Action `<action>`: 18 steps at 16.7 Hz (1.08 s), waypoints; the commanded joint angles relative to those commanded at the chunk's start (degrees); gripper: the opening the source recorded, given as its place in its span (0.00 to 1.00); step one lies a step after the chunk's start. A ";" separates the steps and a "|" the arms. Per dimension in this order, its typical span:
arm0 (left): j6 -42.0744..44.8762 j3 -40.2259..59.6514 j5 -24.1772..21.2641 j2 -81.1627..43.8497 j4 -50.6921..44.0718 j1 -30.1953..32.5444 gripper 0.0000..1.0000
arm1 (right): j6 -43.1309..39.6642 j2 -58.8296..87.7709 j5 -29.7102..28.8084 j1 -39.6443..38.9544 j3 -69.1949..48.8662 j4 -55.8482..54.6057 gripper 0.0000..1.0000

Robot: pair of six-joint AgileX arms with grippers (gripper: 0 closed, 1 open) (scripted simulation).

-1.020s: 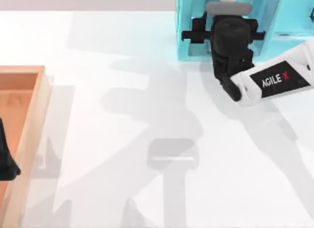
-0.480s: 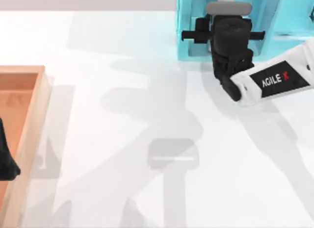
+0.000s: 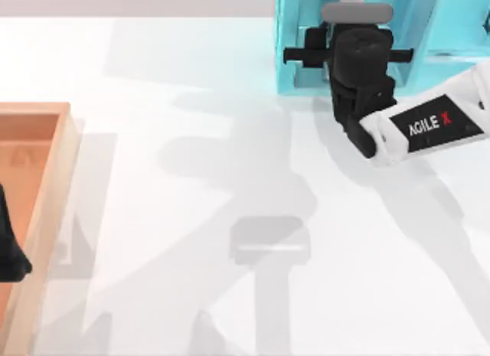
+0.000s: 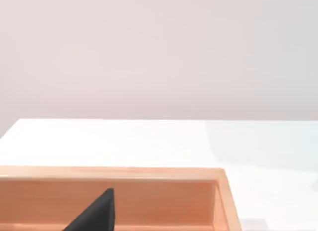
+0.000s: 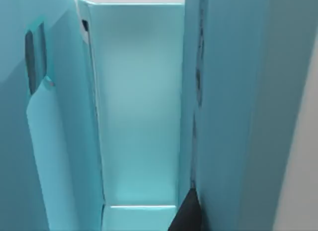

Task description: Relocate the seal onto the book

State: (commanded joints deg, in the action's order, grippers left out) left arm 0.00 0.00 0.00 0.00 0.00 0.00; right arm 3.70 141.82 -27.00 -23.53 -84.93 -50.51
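The seal is out of view. My right gripper (image 3: 354, 46) reaches down into the cyan shelf unit (image 3: 295, 42) at the table's back right. In the right wrist view, a darker teal-blue slab that looks like the book (image 5: 238, 116) stands upright against the lighter shelf wall (image 5: 139, 107). A black part of the right gripper (image 5: 186, 218) lies along its edge. My left gripper (image 3: 9, 253) is parked over the wooden tray (image 3: 57, 180) at the left edge.
The wooden tray's rim (image 4: 149, 172) runs along the table's left side. The white tabletop (image 3: 230, 142) stretches between the tray and the shelf unit. The right arm's white forearm (image 3: 429, 126) slants in from the right.
The right gripper has stayed in place at the shelf unit, with only a finger shifting slightly inward. The left arm has not moved.
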 joint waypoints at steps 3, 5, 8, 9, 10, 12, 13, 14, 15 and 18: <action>0.00 0.00 0.00 0.00 0.00 0.00 1.00 | 0.32 -3.86 -0.94 -1.42 2.29 2.16 0.00; 0.00 0.00 0.00 0.00 0.00 0.00 1.00 | 0.66 -9.46 -2.36 -3.16 5.46 5.16 0.00; 0.00 0.00 0.00 0.00 0.00 0.00 1.00 | 1.25 -22.27 -5.41 -6.43 11.69 11.12 0.00; 0.00 0.00 0.00 0.00 0.00 0.00 1.00 | 1.44 -27.56 -6.57 -7.60 13.99 13.32 0.00; 0.00 0.00 0.00 0.00 0.00 0.00 1.00 | 1.63 -32.89 -7.75 -8.77 16.32 15.55 0.00; 0.00 0.00 0.00 0.00 0.00 0.00 1.00 | 1.97 -42.22 -10.08 -11.05 20.91 19.93 0.00; 0.00 0.00 0.00 0.00 0.00 0.00 1.00 | 2.12 -46.03 -11.16 -12.12 23.04 21.95 0.00; 0.00 0.00 0.00 0.00 0.00 0.00 1.00 | 2.26 -49.24 -12.14 -13.09 24.95 23.78 0.00; 0.00 0.00 0.00 0.00 0.00 0.00 1.00 | 2.38 -51.86 -13.01 -13.96 26.60 25.37 0.00; 0.00 0.00 0.00 0.00 0.00 0.00 1.00 | 2.61 -56.11 -14.58 -15.50 29.50 28.17 0.00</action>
State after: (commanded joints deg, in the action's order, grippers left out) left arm 0.00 0.00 0.00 0.00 0.00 0.00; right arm 6.30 85.72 -41.58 -39.03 -55.43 -22.34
